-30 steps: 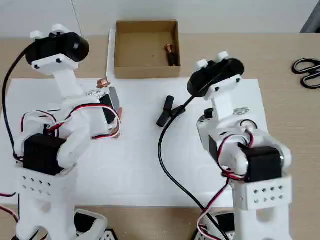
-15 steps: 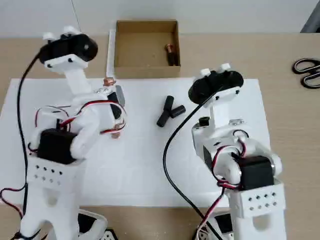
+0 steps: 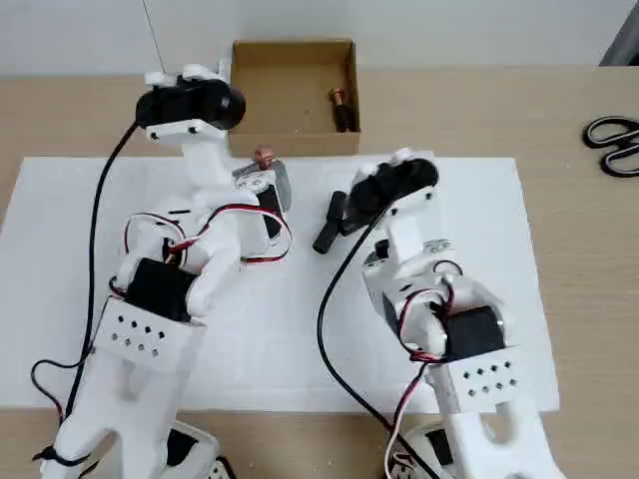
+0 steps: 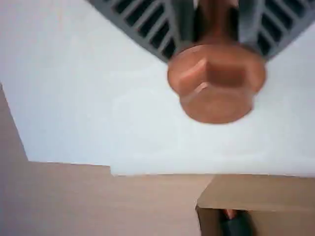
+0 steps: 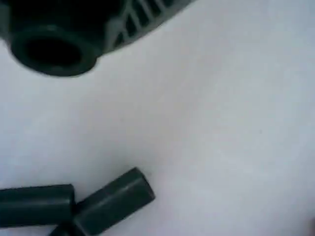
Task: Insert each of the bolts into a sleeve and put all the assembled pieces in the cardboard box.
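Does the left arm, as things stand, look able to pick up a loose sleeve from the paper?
Probably not: the left gripper is shut on a bolt, so it has no free grip. The way itself looks free: the sleeves lie on bare paper nearby.

Light wooden table, smooth and evenly lit. Across its middle, 2 large overlapping white sheets, lying flat. At the far right edge, on bare wood, 1 pair of black-handled scissors, apart from the sheets. Behind, plain white wall; in the top right corner, a grey slanted edge.
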`<state>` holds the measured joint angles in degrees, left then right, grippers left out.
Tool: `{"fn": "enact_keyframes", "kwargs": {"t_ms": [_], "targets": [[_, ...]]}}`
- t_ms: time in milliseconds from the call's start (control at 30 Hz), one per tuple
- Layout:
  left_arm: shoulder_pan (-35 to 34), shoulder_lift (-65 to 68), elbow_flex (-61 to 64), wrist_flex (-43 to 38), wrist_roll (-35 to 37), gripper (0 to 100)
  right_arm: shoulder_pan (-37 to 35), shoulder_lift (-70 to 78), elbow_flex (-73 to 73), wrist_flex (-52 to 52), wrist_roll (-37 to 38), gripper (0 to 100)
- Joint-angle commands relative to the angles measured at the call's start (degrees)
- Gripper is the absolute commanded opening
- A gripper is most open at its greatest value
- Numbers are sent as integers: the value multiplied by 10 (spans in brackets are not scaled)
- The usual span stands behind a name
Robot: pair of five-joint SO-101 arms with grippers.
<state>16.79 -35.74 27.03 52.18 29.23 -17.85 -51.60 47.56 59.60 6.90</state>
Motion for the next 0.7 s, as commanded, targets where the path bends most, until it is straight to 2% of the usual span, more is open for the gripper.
{"fn": "enact_keyframes", "kwargs": {"t_ms": [0,133,400,533,667], "targets": [[2,-16,13,-56,-1,5,-5,-13,18,-65,4,4],[3,-16,39,-97,-1,5,-19,-40,83,-157,4,4],[4,-12,44,-101,-1,5,-39,-182,288,-362,4,4],[4,-12,44,-101,9,5,-39,-263,365,-375,2,4],[4,-12,44,-99,28,5,-39,-348,439,-377,-70,4]]}}
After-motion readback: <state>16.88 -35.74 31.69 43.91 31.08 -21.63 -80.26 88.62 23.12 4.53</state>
